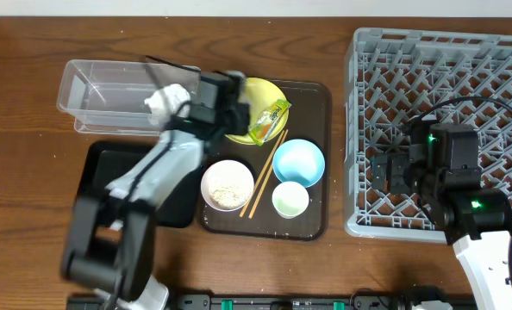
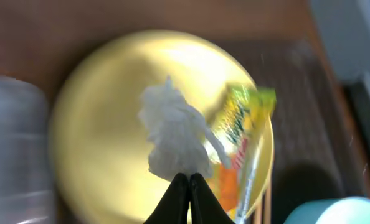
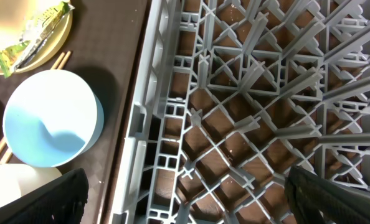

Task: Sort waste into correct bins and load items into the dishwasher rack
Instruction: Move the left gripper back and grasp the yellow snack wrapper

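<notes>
Now my left jaws pinch shut on crumpled white tissue (image 2: 172,134) over yellow plate (image 2: 98,124), wrapper packet (image 2: 241,130) beside it; grip looks meant for binning. My right jaws wide, idle over dishwasher rack (image 3: 247,93).

Smooth, glossy yellow plate (image 2: 104,124); soft, crumpled paper tissue (image 2: 172,134); shiny printed film wrapper packet (image 2: 242,127); matt grey moulded plastic dishwasher rack (image 3: 247,93); clear glossy plastic tub (image 1: 88,93); bare wooden chopsticks (image 1: 265,172); smooth light blue bowl (image 3: 51,118); dark grained wood table (image 1: 23,215).
</notes>
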Controlling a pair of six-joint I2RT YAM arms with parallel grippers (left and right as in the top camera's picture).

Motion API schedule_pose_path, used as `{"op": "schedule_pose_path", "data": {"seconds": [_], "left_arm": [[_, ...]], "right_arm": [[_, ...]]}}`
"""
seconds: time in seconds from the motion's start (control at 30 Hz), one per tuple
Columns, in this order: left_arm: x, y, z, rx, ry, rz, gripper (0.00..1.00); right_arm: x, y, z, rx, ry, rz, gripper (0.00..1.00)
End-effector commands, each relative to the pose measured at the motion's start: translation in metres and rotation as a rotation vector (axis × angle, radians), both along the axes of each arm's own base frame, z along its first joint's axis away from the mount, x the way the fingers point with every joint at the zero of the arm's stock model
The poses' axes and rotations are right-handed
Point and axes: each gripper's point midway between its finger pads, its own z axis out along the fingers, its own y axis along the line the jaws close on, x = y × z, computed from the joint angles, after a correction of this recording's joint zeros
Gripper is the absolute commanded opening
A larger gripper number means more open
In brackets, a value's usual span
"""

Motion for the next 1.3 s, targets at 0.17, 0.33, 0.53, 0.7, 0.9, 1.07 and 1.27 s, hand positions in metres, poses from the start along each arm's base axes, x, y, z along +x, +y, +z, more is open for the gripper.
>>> {"op": "schedule_pose_path", "data": {"seconds": [0.17,0.33,0.53,0.7,0.9,1.07,1.27], "left_arm": [[0.017,0.097,0.073,0.015,-0.163,0.235,0.06],[0.019,0.140,0.076,0.022,-0.166,0.332,0.11],[0.014,0.155,0.068,0.029,-0.129,0.364,0.44],[0.007,0.127,0.062,-0.008,-0.084,0.280,0.48],[-0.005,0.061,0.052,-0.005,-0.074,0.021,0.59],[-0.015,0.013,0.029,0.112,-0.094,-0.215,0.70],[-0.004,-0.021,0.012,0.201,-0.154,-0.239,0.72]], "right_arm": [[0.003,0.003,0.009,0.014,-0.021,0.002,0.99],[0.003,0.003,0.009,0.014,-0.022,0.002,0.99],[0.003,0.003,0.009,0.014,-0.022,0.002,0.99],[0.003,0.003,0.009,0.014,-0.022,0.002,0.99],[0.003,0.003,0.009,0.014,-0.021,0.002,0.99],[0.003,0.003,0.009,0.014,-0.021,0.002,0.99],[0.003,0.003,0.009,0.014,-0.021,0.002,0.99]]}}
